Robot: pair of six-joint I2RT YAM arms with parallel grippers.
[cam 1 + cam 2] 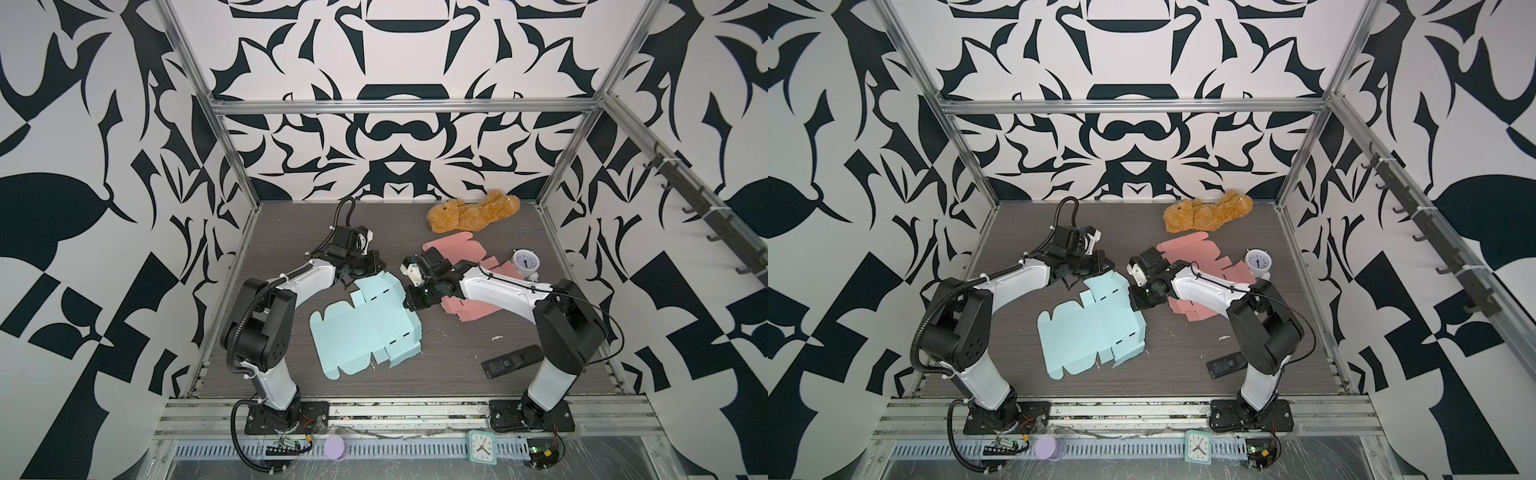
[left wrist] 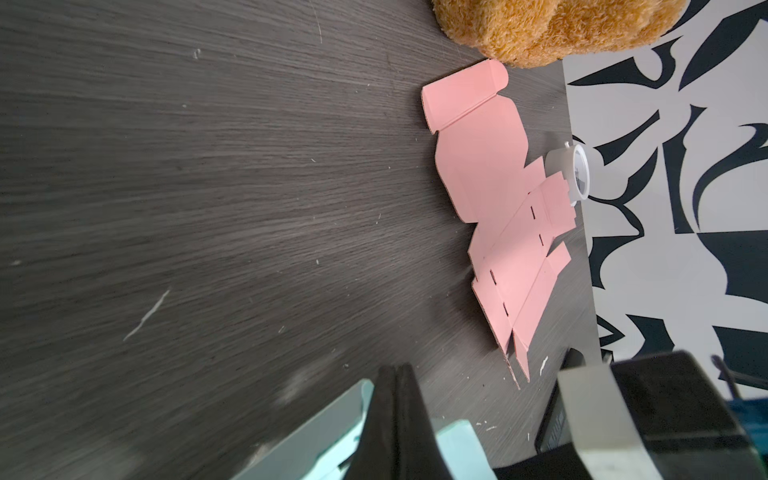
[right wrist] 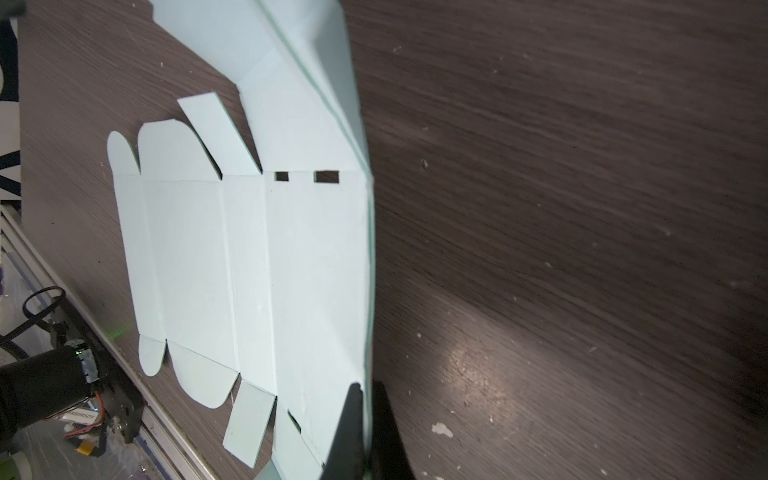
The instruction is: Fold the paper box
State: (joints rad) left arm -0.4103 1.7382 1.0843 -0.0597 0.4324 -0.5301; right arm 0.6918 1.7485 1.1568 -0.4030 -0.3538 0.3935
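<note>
The light blue paper box (image 1: 361, 328) (image 1: 1088, 328) lies unfolded on the dark table, and its right panel is lifted into a low wall. My right gripper (image 1: 409, 305) (image 3: 365, 390) is shut on the middle of that raised right edge. The thin card (image 3: 199, 249) runs edge-on between its fingers. My left gripper (image 1: 348, 284) (image 2: 395, 370) is shut at the sheet's far corner. Blue card (image 2: 316, 440) shows on both sides of its closed fingers and none between them. I cannot tell whether they touch the card.
A pink flat box blank (image 1: 451, 246) (image 2: 486, 166) lies behind and under the right arm. A brown plush toy (image 1: 473, 216) sits at the back. A white alarm clock (image 1: 525, 262) stands at the right, and a black remote (image 1: 511, 360) lies by the right arm's base.
</note>
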